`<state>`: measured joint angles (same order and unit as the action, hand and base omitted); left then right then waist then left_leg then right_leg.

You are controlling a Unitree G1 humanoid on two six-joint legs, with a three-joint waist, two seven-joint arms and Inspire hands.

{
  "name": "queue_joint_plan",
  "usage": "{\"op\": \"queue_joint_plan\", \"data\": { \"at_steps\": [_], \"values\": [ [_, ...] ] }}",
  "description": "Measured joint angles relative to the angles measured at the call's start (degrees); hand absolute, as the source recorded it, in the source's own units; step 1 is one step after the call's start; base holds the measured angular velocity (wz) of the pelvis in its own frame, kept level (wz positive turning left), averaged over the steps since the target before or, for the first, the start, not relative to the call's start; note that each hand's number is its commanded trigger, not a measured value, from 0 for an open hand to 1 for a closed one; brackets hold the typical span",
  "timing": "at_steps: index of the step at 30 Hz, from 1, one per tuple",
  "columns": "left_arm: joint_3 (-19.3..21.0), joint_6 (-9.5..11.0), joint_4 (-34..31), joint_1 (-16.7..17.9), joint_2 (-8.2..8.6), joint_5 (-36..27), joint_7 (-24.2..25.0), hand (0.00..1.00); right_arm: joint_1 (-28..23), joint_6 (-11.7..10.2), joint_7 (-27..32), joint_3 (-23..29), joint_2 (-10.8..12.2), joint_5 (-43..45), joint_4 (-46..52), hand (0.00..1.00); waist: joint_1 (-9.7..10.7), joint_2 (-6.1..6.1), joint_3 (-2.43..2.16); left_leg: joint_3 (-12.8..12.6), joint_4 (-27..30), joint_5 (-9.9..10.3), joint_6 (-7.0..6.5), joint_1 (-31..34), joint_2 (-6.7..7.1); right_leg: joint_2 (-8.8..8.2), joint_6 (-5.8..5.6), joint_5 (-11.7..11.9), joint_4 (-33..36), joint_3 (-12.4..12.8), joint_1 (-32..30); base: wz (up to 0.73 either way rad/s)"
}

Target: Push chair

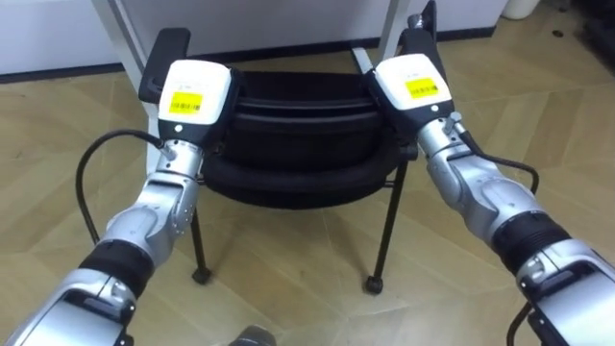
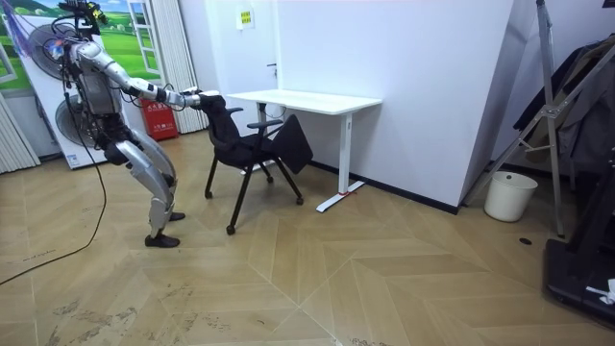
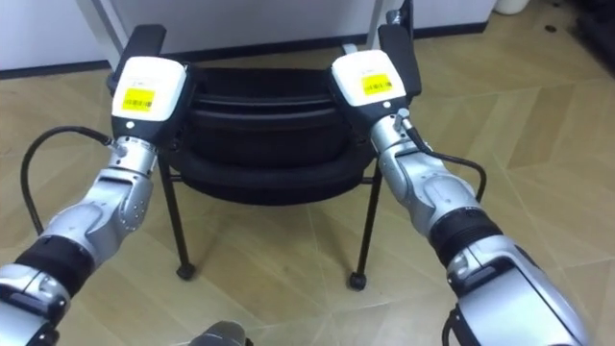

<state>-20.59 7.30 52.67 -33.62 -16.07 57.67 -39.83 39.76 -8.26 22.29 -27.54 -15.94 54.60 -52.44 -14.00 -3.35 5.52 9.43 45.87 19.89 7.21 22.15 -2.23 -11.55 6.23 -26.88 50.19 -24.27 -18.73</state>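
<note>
Both arms stretched straight forward, side by side, wrists level; left hand (image 1: pixel 197 91) and right hand (image 1: pixel 411 85) backs up. Torso leaning forward, knees bent.

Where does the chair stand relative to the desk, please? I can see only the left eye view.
Observer: In the room view the chair stands close to the white desk, at its end on the room view's left.
Operator: Thank you. How is the robot standing?
Observer: Behind the chair, leaning forward with one foot set back, arms stretched to the backrest.
</note>
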Motion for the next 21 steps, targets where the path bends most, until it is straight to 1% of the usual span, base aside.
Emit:
{"op": "queue_joint_plan", "data": {
  "at_steps": [1,3,4,6,7,8,9,10,11,12,13,14,15,16,17,18,19,20,21],
  "values": [
    [0.0,-0.1,0.1,0.0,0.09,0.0,0.0,1.0,0.0,0.0,0.0,0.0,0.0,0.2,0.0,1.0,0.1,0.13,0.07,0.0,0.1,0.0,0.0,-0.2,0.01,0.02,-0.08,-0.1,0.0,0.0,0.3,0.09],
    [0.0,-0.4,0.1,0.3,0.25,-0.2,0.0,1.0,0.0,-0.1,-0.3,0.0,0.0,0.5,0.0,1.0,0.8,0.37,0.04,0.0,0.7,0.0,-0.01,-0.2,0.09,0.06,-0.37,-0.7,0.2,-0.3,0.8,0.12],
    [-0.2,-0.7,-0.2,0.7,0.11,-0.7,-0.1,1.0,0.1,-0.2,-0.7,0.0,0.3,0.7,0.1,1.0,1.3,0.46,-0.01,0.0,1.1,0.1,-0.16,-0.2,0.14,-0.02,-0.45,-1.6,0.7,-0.2,0.8,0.05],
    [-0.2,-1.0,-0.3,1.6,0.17,-1.1,-0.4,1.0,-0.1,-0.5,-1.2,0.1,0.3,1.3,0.2,1.0,1.6,1.16,-0.03,0.1,3.8,0.0,-0.33,0.0,-0.15,0.31,-0.36,-2.3,1.1,-0.3,1.7,0.0],
    [-0.7,-1.1,-0.5,2.3,0.22,-1.8,-0.9,1.0,-0.4,-0.9,-1.6,0.0,0.3,1.6,0.2,1.0,2.2,1.79,-0.16,0.0,7.6,-0.9,-1.64,1.3,-0.14,0.34,-0.1,-3.0,2.1,-0.3,2.3,0.03],
    [-0.8,-1.3,-0.3,2.9,0.4,-1.9,-1.2,1.0,-0.4,-1.2,-2.1,0.0,0.3,1.8,0.1,1.0,2.5,2.35,-0.38,-0.4,12.5,-2.5,-2.73,3.4,-0.1,0.06,0.0,-3.8,3.5,-0.5,2.7,0.07],
    [-0.8,-1.4,-0.1,3.1,0.56,-1.9,-1.2,1.0,-0.6,-1.3,-2.2,0.0,0.3,1.9,0.1,1.0,2.7,2.43,-0.43,-0.8,14.7,-3.7,-3.04,4.4,-0.11,-0.13,-0.04,-4.4,4.1,-0.6,2.9,0.11],
    [-0.9,-1.6,0.3,3.2,0.81,-2.0,-1.4,1.0,-0.6,-1.8,-2.4,0.0,0.2,2.0,-0.1,1.0,2.8,2.36,-0.47,-1.8,18.6,-6.5,-3.83,5.9,-0.15,-0.61,-0.14,-5.5,5.5,-0.6,3.4,0.13],
    [-1.2,-1.6,0.6,3.6,1.08,-2.2,-1.3,1.0,-1.2,-2.3,-2.2,0.0,0.2,2.0,-0.5,1.0,2.8,2.39,-0.42,-2.0,21.9,-9.3,-4.04,7.2,-0.01,-0.98,-0.09,-6.5,6.4,-0.9,4.5,0.14],
    [-1.4,-1.7,0.6,3.8,1.16,-2.3,-1.3,1.0,-1.8,-2.4,-2.0,0.0,0.1,2.0,-0.4,1.0,3.0,2.36,-0.42,-2.2,23.4,-10.7,-4.03,7.7,0.03,-1.36,0.01,-7.1,6.9,-1.3,5.3,0.29],
    [-2.7,-1.6,0.8,3.9,1.2,-3.1,-1.3,1.0,-2.7,-2.8,-1.5,0.0,-0.1,1.9,-0.5,1.0,3.5,2.27,-0.42,-2.8,26.1,-13.9,-4.03,8.6,-0.04,-1.76,-0.27,-8.2,7.6,-2.0,6.9,0.41],
    [-3.5,-1.7,1.5,4.3,1.55,-3.6,-1.3,1.0,-3.4,-3.1,-1.4,0.0,-0.3,1.9,-0.7,1.0,4.1,2.47,-0.44,-3.1,28.2,-16.9,-4.24,9.4,-0.1,-1.99,-0.46,-9.0,7.7,-2.8,8.6,0.4],
    [-3.6,-1.7,1.7,4.7,1.73,-3.6,-1.4,1.0,-3.9,-3.1,-1.4,0.0,-0.4,2.0,-0.6,1.0,4.2,2.14,-0.19,-3.3,28.8,-17.8,-4.43,9.6,-0.1,-2.24,-0.44,-9.1,7.8,-3.1,9.3,0.31],
    [-3.6,-1.5,2.2,5.0,2.24,-3.8,-1.6,1.0,-4.3,-3.6,-1.3,0.0,-0.7,2.0,-0.6,1.0,4.5,2.67,-0.23,-4.4,28.1,-17.4,-4.78,9.9,-0.14,-2.75,-0.39,-9.4,7.8,-3.7,10.4,0.26],
    [-3.6,-1.3,2.5,5.0,2.67,-4.1,-1.5,1.0,-4.4,-4.1,-1.2,0.0,-1.2,2.0,-0.4,1.0,5.1,2.72,-0.16,-6.7,25.0,-16.2,-5.86,10.5,-0.12,-3.67,-0.36,-9.7,8.0,-4.4,11.0,0.24],
    [-3.6,-1.3,2.5,5.1,2.87,-4.1,-1.5,1.0,-4.4,-4.2,-1.2,0.0,-1.4,2.0,-0.5,1.0,5.1,2.71,-0.15,-8.0,22.8,-15.5,-5.86,10.6,-0.08,-3.99,-0.46,-9.7,8.1,-4.5,11.0,0.13],
    [-3.6,-1.1,2.3,5.2,3.22,-4.1,-1.6,1.0,-4.4,-4.4,-1.2,0.0,-1.9,2.0,-0.4,1.0,5.2,2.84,-0.16,-9.8,17.2,-14.0,-5.43,10.6,0.23,-4.62,-0.56,-9.7,8.2,-4.8,11.1,0.13],
    [-3.6,-1.1,1.7,5.1,3.33,-4.1,-1.6,1.0,-4.4,-4.5,-1.1,0.0,-2.5,2.0,0.1,1.0,5.6,3.01,-0.14,-11.1,11.1,-13.9,-5.3,10.8,0.67,-4.95,-0.69,-9.8,8.3,-5.7,10.8,0.17],
    [-3.6,-1.1,1.4,4.9,3.29,-4.1,-1.6,1.0,-4.4,-4.5,-0.9,0.1,-2.6,1.9,0.2,1.0,5.8,3.0,-0.14,-11.5,8.1,-13.9,-5.25,10.7,0.91,-4.95,-0.86,-9.9,8.3,-5.9,10.6,0.19]
  ]
}}
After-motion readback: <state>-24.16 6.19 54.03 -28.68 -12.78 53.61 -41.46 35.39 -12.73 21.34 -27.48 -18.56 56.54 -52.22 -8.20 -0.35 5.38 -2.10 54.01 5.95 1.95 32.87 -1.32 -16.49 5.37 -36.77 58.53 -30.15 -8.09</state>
